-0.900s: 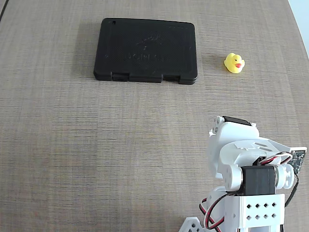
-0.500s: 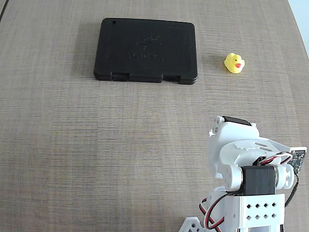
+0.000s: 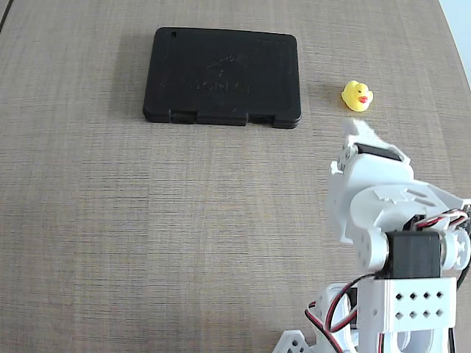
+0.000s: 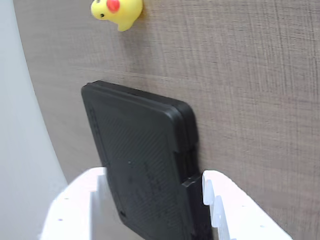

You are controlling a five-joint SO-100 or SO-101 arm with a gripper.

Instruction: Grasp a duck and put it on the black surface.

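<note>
The duck (image 3: 358,95) is tiny and yellow with an orange-red beak. It stands on the wood-grain table just right of the black surface (image 3: 223,76), apart from it. The black surface is a flat matte slab with notches along its near edge. My white gripper (image 3: 360,131) points up the fixed view, just below the duck and not touching it. In the wrist view the duck (image 4: 118,11) is at the top left and the black surface (image 4: 142,160) fills the middle. My gripper (image 4: 155,174) is open and empty, its two white fingertips (image 4: 220,200) at the bottom edge.
The arm's white base and black servo (image 3: 412,254) fill the lower right of the fixed view. The table's edge (image 3: 458,29) runs close to the right of the duck; in the wrist view a pale floor or wall (image 4: 20,125) lies beyond it.
</note>
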